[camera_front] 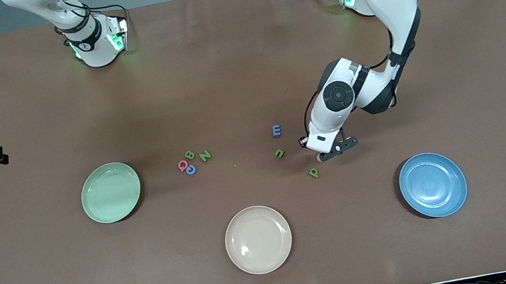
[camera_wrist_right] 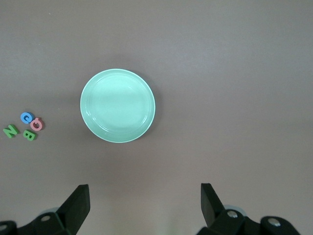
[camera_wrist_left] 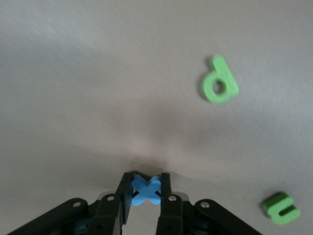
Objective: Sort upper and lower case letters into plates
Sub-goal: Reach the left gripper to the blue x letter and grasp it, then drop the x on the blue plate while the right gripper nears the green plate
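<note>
While the left pincer (camera_wrist_left: 145, 192) is squeezing the blue x (camera_wrist_left: 145, 190) on the table (camera_front: 243, 86), the right pincer (camera_wrist_right: 144, 205) is waiting wide open over the mint plate (camera_wrist_right: 117, 105). Guessing next it's lifting the x to the blue plate (camera_front: 433, 184) nearby.

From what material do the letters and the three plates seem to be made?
Letters, such as p, u and the x in the left end effector: probably foam, matte with thick flat edges. Green plate, blue plate, beige plate: glossy, with light reflections, likely glazed ceramic or hard plastic.
</note>
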### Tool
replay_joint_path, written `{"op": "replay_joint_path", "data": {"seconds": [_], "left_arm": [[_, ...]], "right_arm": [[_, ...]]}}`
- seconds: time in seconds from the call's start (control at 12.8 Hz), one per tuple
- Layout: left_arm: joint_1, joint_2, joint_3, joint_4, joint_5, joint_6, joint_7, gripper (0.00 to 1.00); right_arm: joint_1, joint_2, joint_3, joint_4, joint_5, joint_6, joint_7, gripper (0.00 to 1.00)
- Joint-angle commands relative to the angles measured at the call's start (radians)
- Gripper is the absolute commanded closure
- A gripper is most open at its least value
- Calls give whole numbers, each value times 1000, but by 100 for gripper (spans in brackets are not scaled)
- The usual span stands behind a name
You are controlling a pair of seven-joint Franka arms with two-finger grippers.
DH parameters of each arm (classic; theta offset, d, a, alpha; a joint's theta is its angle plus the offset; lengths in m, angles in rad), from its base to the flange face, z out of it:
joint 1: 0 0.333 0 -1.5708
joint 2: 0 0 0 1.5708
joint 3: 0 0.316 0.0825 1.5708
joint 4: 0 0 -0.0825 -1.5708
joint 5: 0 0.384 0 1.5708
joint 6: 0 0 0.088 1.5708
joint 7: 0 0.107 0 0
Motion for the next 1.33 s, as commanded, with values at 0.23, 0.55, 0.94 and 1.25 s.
{"op": "replay_joint_path", "data": {"seconds": [0.23, 0.55, 0.94, 1.25], "left_arm": [[232, -131, -5, 50, 34, -131, 329, 100], [401, -73, -1, 118, 40, -126, 630, 99], [464, 67, 13, 250, 116, -114, 681, 90], [476, 90, 12, 291, 106, -114, 669, 0]], "right_arm": [[-3, 119, 5, 12, 16, 72, 7, 0], [64, 226, 8, -12, 118, 191, 228, 0], [215, 282, 8, -180, 118, 490, 496, 1], [288, 352, 8, -307, 118, 777, 602, 4]]}}
